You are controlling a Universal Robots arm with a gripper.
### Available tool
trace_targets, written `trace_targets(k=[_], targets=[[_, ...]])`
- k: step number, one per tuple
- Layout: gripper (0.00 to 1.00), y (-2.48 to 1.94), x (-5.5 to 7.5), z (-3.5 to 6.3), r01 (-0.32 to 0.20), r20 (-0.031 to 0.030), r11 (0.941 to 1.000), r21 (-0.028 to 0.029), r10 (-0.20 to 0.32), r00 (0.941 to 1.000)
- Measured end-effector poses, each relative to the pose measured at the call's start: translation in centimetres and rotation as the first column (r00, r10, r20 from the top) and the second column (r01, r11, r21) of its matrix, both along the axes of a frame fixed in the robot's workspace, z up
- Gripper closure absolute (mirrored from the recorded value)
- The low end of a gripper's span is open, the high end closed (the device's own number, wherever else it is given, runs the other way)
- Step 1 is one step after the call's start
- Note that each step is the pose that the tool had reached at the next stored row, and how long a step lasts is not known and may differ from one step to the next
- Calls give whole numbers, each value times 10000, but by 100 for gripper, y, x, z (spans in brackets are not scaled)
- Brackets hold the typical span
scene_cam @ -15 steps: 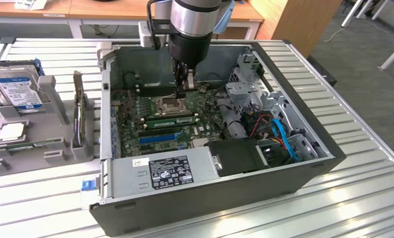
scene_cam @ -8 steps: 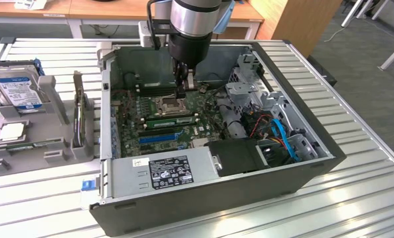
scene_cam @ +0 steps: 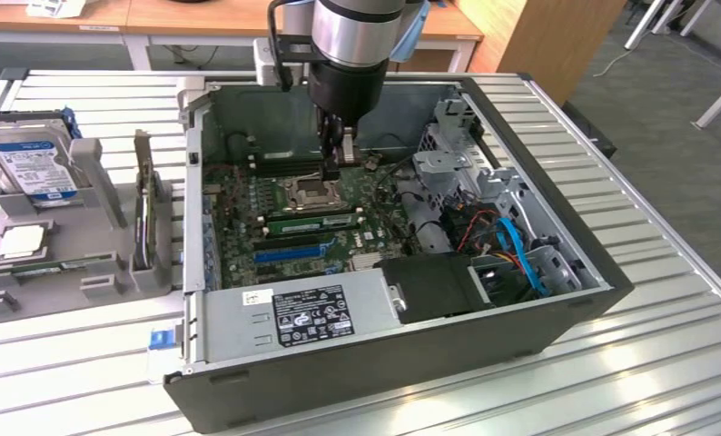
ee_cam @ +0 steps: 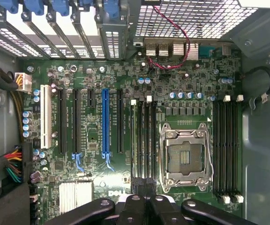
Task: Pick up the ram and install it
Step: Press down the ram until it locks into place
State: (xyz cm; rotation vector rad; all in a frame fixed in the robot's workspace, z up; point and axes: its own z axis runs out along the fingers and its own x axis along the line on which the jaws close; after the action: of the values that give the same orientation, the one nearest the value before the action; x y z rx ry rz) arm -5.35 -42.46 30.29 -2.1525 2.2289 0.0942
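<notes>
In the exterior view the ram [scene_cam: 312, 221], a long green stick, stands on edge in a memory slot on the near side of the CPU socket [scene_cam: 306, 191]. My gripper [scene_cam: 336, 171] hangs well above the motherboard on the near side of that socket, a short way from the ram. In the wrist view my gripper [ee_cam: 146, 200] is shut, its black fingers [ee_cam: 134, 208] pressed together with nothing visible between them. They line up with the black memory slots [ee_cam: 144, 140] beside the open socket [ee_cam: 185, 157]. Seen from straight above, I cannot make out the ram in those slots.
The open PC case [scene_cam: 578, 300] lies on a slatted metal table. Its power supply [scene_cam: 300, 313] is at the near side, with drive cages and blue cables [scene_cam: 518, 250] on the exterior view's right. A grey fixture [scene_cam: 106, 272] on the exterior view's left holds a hard drive [scene_cam: 34, 168] and a processor chip [scene_cam: 22, 241].
</notes>
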Motion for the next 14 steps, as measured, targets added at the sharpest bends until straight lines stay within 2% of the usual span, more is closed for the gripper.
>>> trace_targets(k=[7,14], targets=[[90,0,0,-1,649,0,9979,0,-649,9979],[90,0,0,-2,1354,0,9908,0,-1354,9908]])
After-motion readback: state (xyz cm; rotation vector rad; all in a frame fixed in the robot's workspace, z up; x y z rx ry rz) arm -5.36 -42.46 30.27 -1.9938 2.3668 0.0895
